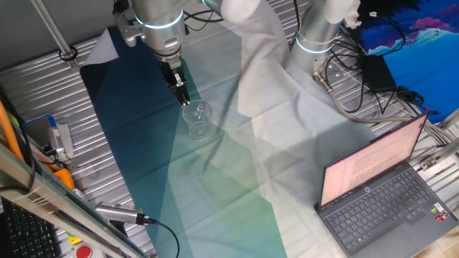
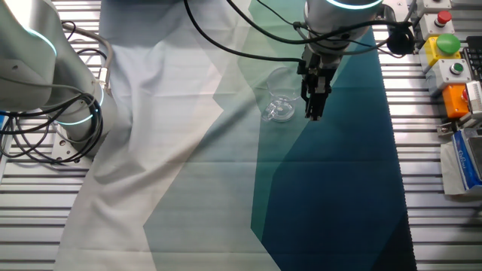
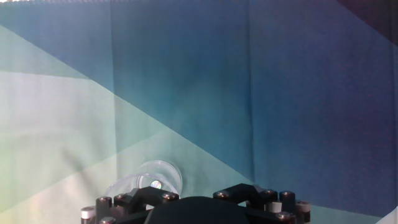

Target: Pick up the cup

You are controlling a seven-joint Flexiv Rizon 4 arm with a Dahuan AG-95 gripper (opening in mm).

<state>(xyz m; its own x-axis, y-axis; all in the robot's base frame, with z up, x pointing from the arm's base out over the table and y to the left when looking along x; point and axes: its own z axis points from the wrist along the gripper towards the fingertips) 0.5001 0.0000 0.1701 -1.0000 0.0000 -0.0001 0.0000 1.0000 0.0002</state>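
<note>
The clear cup [image 1: 198, 121] stands upright on the teal part of the cloth. In the other fixed view the cup [image 2: 279, 99] is just left of my fingers. My gripper [image 1: 183, 97] hangs well above the cloth beside the cup, and its fingers are wide open with nothing between them. It also shows in the other fixed view [image 2: 313, 111]. In the hand view the cup [image 3: 147, 179] sits at the bottom edge, left of centre, partly hidden behind the dark gripper body [image 3: 199, 210].
A cloth in white, teal and dark blue [image 1: 215, 179] covers the table. An open laptop [image 1: 380, 188] stands at the right front. A second arm's base [image 1: 315, 36] and cables are behind. A button box [image 2: 446, 53] sits at the table's edge.
</note>
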